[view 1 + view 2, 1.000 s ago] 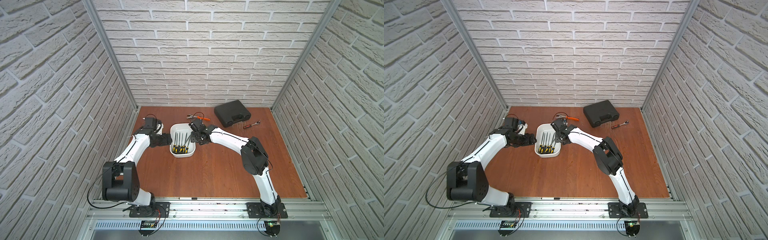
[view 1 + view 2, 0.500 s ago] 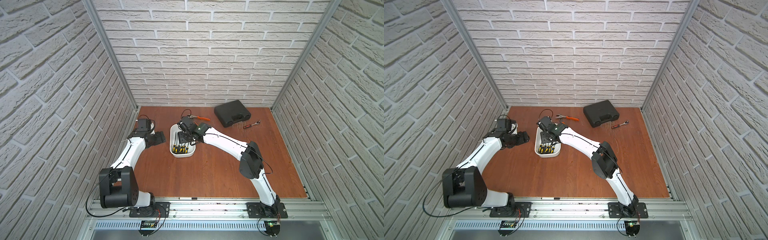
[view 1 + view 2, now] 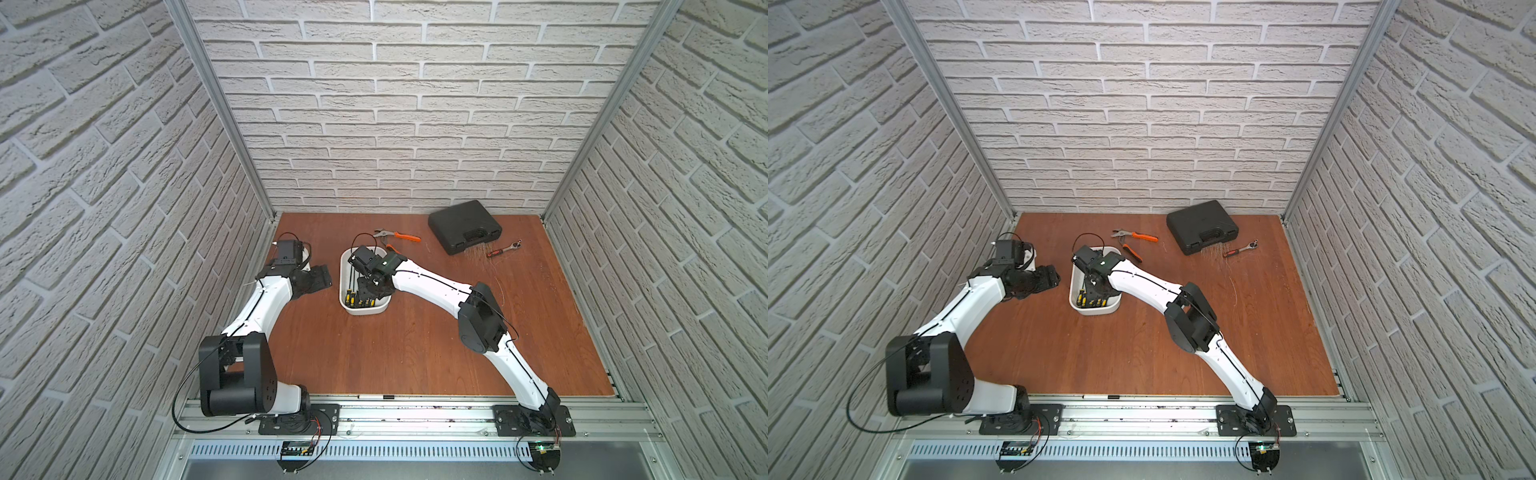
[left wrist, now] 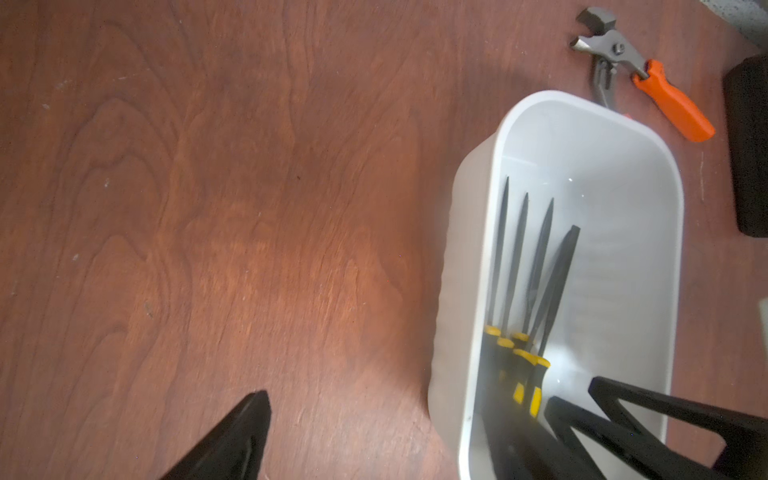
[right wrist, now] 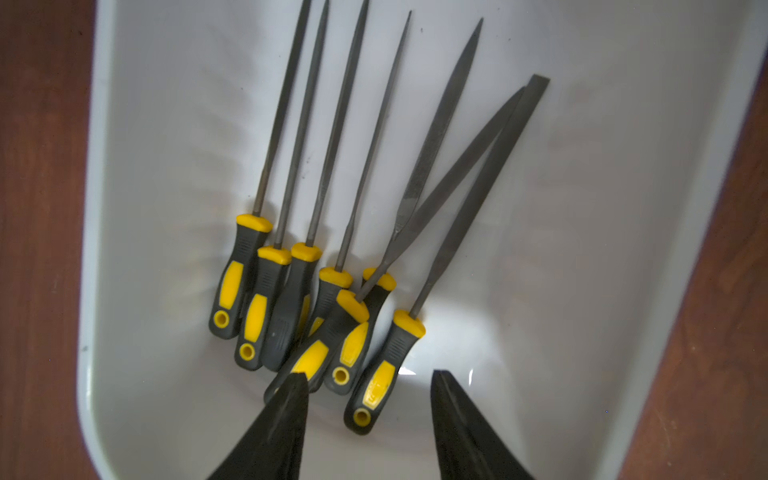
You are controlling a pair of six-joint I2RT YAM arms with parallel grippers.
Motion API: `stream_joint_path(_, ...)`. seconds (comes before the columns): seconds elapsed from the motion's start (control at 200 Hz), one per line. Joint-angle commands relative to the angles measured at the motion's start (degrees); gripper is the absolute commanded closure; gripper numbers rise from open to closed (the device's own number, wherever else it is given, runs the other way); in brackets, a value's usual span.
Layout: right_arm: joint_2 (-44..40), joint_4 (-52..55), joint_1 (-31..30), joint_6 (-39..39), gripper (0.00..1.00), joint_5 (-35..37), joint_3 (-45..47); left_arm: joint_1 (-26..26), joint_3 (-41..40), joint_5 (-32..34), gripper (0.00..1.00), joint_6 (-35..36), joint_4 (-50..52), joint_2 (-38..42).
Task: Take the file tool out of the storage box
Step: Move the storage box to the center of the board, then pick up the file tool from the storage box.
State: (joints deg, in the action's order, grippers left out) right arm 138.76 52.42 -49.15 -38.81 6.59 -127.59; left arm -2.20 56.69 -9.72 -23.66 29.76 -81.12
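R gripper (image 5: 370, 374) swung over storage box (image 5: 623, 187), wrist angled down (jaws apart).

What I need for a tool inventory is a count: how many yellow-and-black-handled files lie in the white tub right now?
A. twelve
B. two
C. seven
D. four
C: the right wrist view shows seven files inside the storage box, each with its own yellow-collared handle and grey blade. One blade crosses over another.
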Motion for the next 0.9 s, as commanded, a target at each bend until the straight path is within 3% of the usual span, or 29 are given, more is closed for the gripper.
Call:
stream_joint_path(0.0,1.0,0.5,-1.0,-1.3,0.47,-1.0,-2.6,-0.2,-0.8,-0.3,0.14,0.0,-1.7,-0.3)
stream_joint_path(0.53,5.7,2.5,-1.7,-2.0,0.48,-2.2,-5.9,-0.3,-1.4,-0.5,0.14,0.6,-1.9,-1.2)
stream_joint_path(0.895,8.1,2.6,-1.8,-1.6,0.64,-2.9,-8.3,-0.2,-1.4,-0.4,0.14,0.8,-1.5,-1.1)
